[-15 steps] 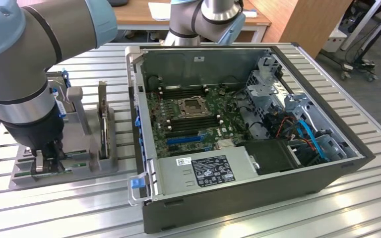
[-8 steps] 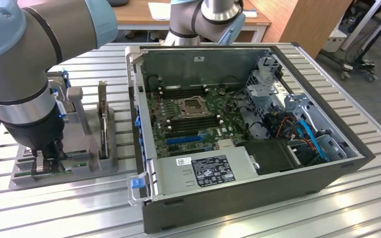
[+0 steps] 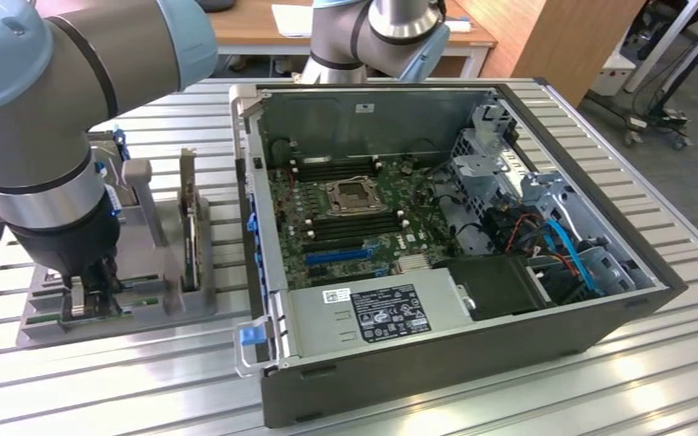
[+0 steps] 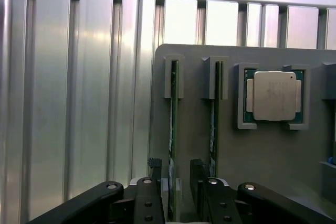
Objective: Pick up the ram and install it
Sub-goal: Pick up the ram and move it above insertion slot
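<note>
Two black fingers (image 4: 197, 174) of the gripper (image 4: 176, 170) stand partly open, one on each side of the ram (image 4: 171, 119). A gap shows on both sides, so the jaws, part open, have hold of nothing. The ram is a thin green stick standing on edge in a slot of a grey holder (image 4: 252, 156). Its slot is the one closest to the holder's edge, where the bare metal slats of the tabletop (image 4: 79, 103) begin.

A second stick (image 4: 214, 119) of the same kind stands in the next slot, parallel to the first and just beside it. Further in from that edge, a square silver processor chip (image 4: 274, 95) lies flat in its own pocket.

From across the room, the arm reaches straight down with the gripper (image 3: 88, 295) low over the holder (image 3: 143, 318), near the holder's front edge. A dark card (image 3: 188, 218) stands upright along the holder's side nearest the computer.

The holder lies on the tabletop (image 3: 446, 400) toward its edge at the exterior view's left. Just beside it, over the middle of the tabletop, sits an open computer case (image 3: 446, 354). Inside the case a green motherboard (image 3: 362, 218) lies flat, with a grey power supply (image 3: 373, 313) against the front wall and a tangle of blue and orange cables (image 3: 562, 245) toward the corner at the exterior view's right.
</note>
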Controlling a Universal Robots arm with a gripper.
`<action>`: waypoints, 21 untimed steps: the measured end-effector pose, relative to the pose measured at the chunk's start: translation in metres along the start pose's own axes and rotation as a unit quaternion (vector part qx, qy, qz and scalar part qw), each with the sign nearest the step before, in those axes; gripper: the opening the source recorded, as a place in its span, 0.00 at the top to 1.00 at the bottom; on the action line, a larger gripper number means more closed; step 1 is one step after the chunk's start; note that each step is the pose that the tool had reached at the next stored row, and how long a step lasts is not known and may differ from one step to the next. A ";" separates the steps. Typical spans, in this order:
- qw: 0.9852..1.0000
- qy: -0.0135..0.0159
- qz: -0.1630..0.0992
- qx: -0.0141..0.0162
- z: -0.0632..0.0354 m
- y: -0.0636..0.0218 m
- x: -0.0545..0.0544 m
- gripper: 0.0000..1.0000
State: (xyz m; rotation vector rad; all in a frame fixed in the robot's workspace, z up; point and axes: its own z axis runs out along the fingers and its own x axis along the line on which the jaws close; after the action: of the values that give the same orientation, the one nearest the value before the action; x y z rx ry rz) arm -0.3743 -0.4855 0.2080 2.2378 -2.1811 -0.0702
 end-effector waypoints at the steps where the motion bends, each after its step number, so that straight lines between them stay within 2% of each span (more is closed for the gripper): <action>1: 1.000 0.000 0.000 0.000 0.0007 0.0000 0.000 0.64; 10: 1.000 0.000 -0.003 0.000 0.0083 -0.0004 0.000 0.64; 21: 1.000 0.000 -0.003 0.000 0.0087 -0.0004 0.000 0.64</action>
State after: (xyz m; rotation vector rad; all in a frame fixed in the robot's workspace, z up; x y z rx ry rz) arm -0.3743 -0.4855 0.1993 2.2448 -2.1736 -0.0702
